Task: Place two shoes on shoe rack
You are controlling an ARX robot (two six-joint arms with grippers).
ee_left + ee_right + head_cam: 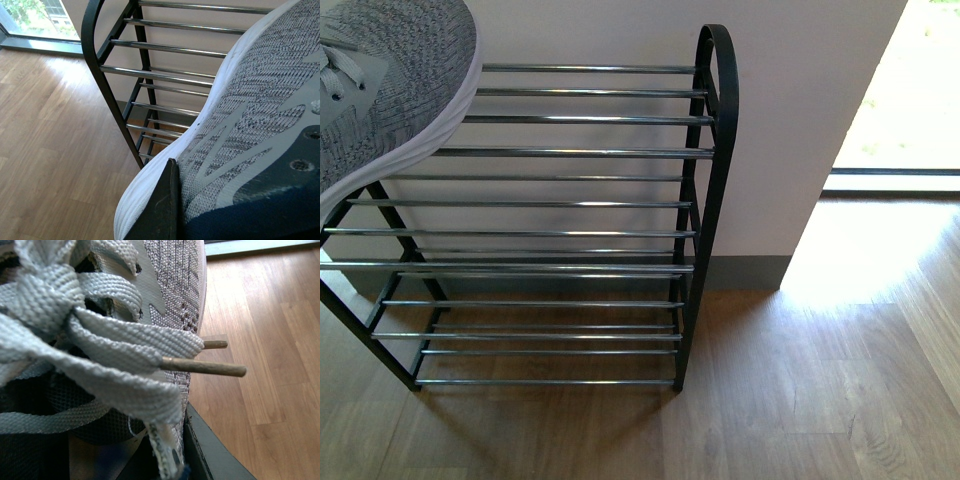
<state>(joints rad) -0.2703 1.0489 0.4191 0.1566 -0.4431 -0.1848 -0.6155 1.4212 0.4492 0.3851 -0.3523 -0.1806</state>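
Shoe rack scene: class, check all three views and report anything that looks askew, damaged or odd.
The shoe stands out: it hangs slanted over the left end of the rack's top shelf, toe above the rods and not square to them. Whether it touches them is unclear. The rods look straight, and nothing is spilled or broken.

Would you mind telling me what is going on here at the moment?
The left gripper holds a grey knit sneaker with its toe over the left end of the shoe rack's top shelf. A second sneaker fills the right wrist view, apparently held by the right gripper above the wooden floor. Neither shoe is released yet.
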